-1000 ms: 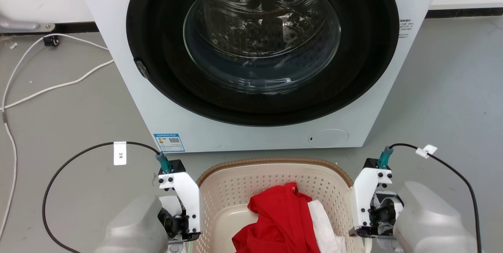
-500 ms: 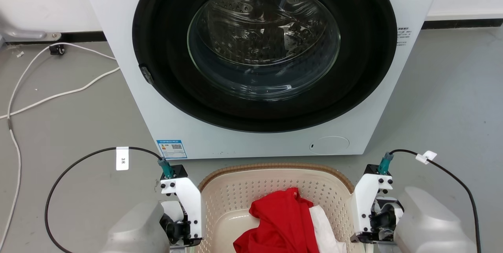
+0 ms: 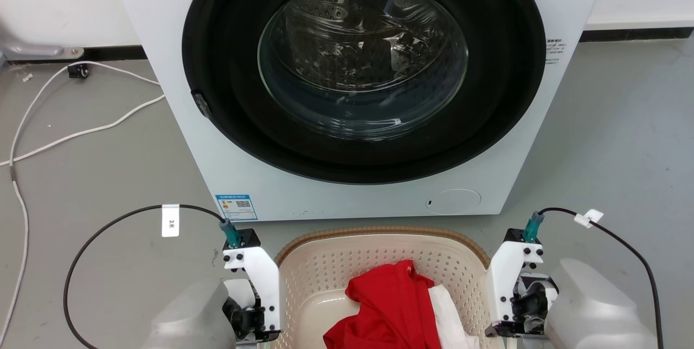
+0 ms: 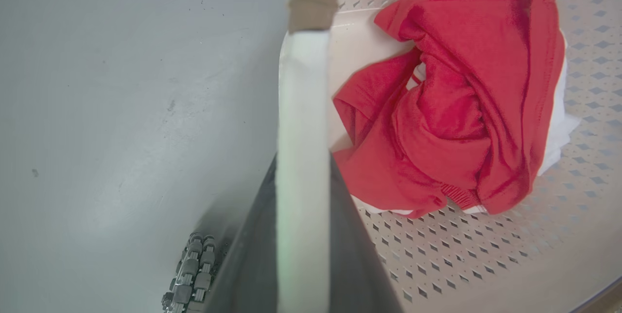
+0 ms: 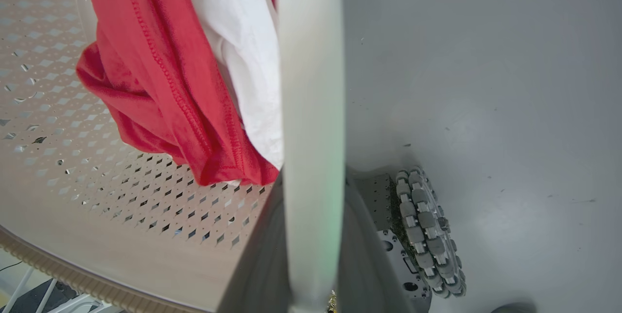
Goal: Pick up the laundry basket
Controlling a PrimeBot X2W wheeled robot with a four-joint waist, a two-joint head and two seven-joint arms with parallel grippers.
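Now my left gripper and right gripper each clamp one of the white side handles of the laundry basket, low before the washer. Grasp looks made; next, I'd raise both arms evenly.

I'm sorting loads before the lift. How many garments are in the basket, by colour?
red garment: 1
white garment: 1
Total: 2, as far as shows. Both lie in the laundry basket, the white one partly under the red.
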